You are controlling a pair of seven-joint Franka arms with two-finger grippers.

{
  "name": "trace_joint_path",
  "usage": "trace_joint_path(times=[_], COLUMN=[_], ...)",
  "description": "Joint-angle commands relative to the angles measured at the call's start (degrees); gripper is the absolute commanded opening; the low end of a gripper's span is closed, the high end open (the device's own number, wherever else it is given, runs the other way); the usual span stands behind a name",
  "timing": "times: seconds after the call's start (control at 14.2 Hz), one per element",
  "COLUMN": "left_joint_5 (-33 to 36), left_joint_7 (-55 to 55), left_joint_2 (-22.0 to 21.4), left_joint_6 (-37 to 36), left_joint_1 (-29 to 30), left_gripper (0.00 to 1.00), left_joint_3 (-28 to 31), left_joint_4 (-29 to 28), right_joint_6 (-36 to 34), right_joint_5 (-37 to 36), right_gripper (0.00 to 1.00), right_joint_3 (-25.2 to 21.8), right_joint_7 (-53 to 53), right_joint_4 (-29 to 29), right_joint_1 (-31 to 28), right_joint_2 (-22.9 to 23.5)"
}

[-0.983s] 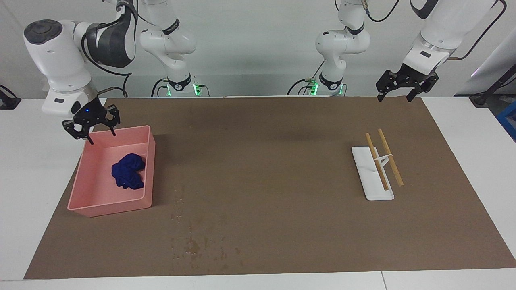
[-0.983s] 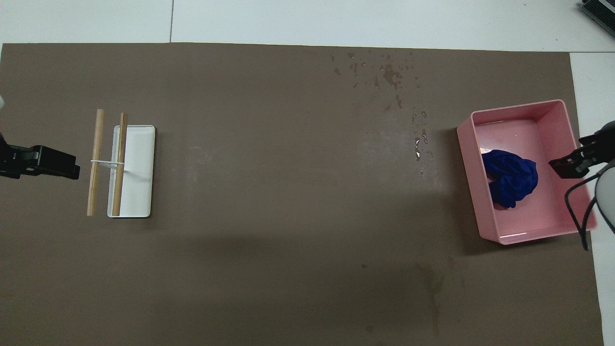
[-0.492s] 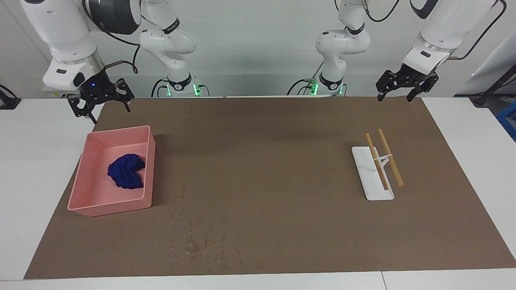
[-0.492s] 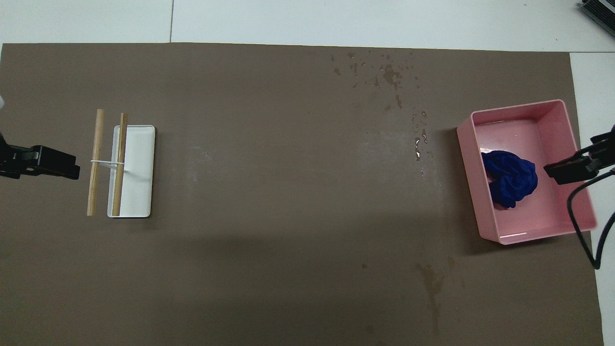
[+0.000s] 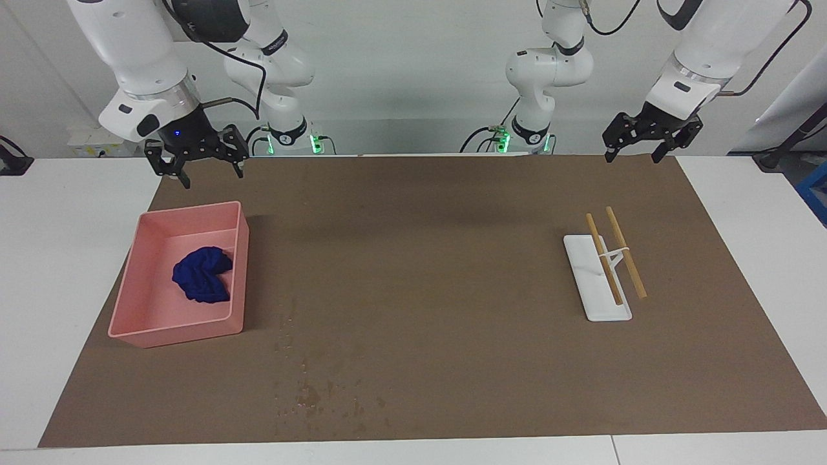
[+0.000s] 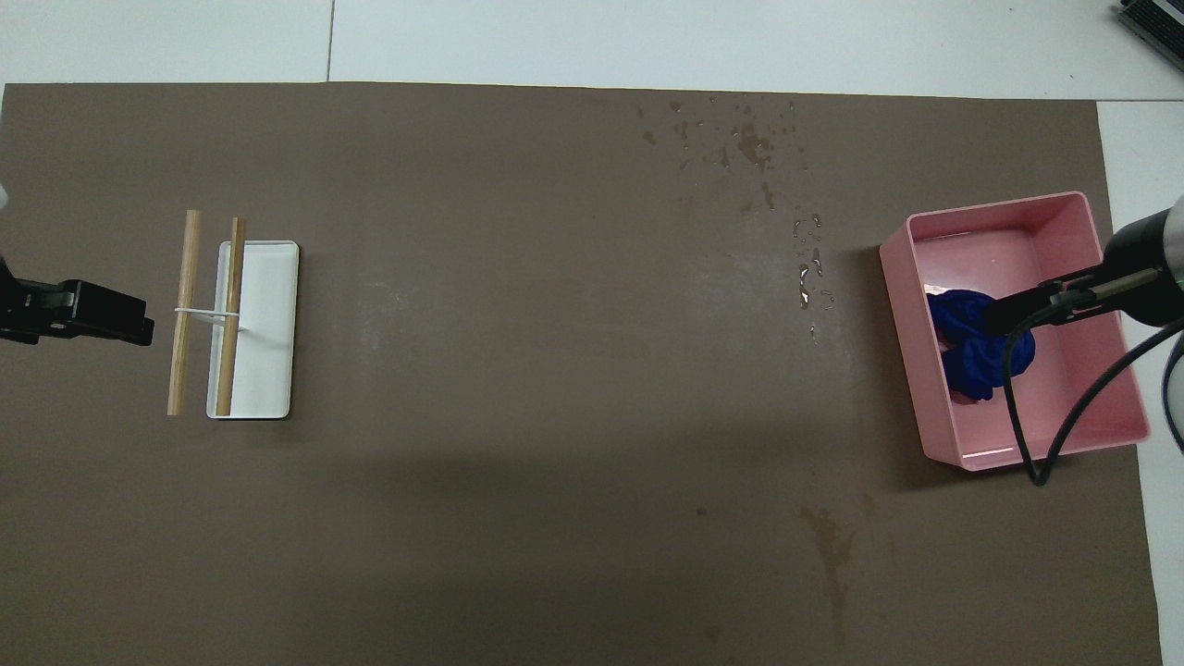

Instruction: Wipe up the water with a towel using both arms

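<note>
Water (image 5: 310, 387) beads as tiny droplets on matte brown mat (image 5: 426, 271).

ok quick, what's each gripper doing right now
Left gripper: open, holding nothing, raised over the mat's edge.
Right gripper: open, empty, raised above the pink bin.

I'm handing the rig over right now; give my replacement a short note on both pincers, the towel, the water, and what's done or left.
Right pincer: open, empty, raised over the pink bin.
Left pincer: open, empty, waiting above the mat's edge at its own end.
Blue towel: bunched in the pink bin.
Water: droplets and damp specks visible on the brown mat, farther from the robots than the bin.
Done: towel binned.
Left: visible water remains.
</note>
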Motion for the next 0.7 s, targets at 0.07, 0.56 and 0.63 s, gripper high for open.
trace_joint_path(times=[0.07,0.56,0.63], left_joint_5=[0.2,0.2,0.2], left_joint_7=[-0.1,-0.1,-0.1], left_joint_2=[-1.5,-1.5,-1.5], left_joint_6=[0.0,0.0,0.0], left_joint_1=[0.4,0.4,0.4], left_gripper=[1.00,1.00,1.00], left_joint_3=[-0.2,-0.2,-0.2], left_joint_4=[-1.6,-1.6,-1.6], right_joint_6=[-0.4,0.2,0.3], right_joint_5=[2.6,0.2,0.2], right_gripper=[1.00,1.00,1.00], right_joint_3=[0.1,-0.4,-0.6], right_joint_7=[0.7,1.4,1.4], right_joint_4=[-1.2,1.3,1.0], right_joint_1=[-0.8,1.8,2.2], right_joint_2=[-0.7,1.5,1.5])
